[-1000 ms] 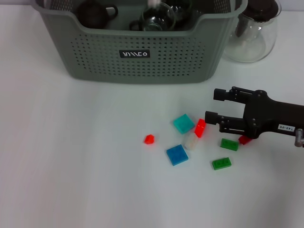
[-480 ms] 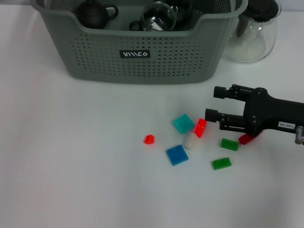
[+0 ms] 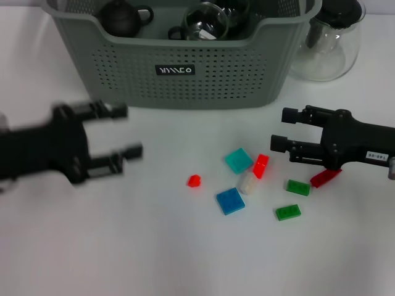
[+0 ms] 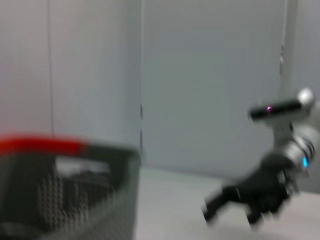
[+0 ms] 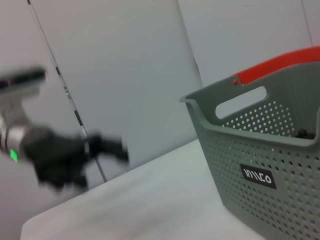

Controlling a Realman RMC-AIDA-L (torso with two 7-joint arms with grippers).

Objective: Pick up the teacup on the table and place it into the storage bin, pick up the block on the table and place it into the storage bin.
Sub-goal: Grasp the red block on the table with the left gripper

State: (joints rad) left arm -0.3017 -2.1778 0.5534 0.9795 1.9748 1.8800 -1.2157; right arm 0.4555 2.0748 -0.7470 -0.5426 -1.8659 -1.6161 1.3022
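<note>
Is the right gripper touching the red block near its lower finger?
Apart. The head view shows white table between the right gripper and the red block.

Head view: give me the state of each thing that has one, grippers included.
Left gripper: open, empty, above the table.
Right gripper: open, empty, beside the blocks.
Storage bin: upright, holding teaware.
Glass pot: upright, lid on, outside the bin.
Red block: on the table, not picked up.
</note>
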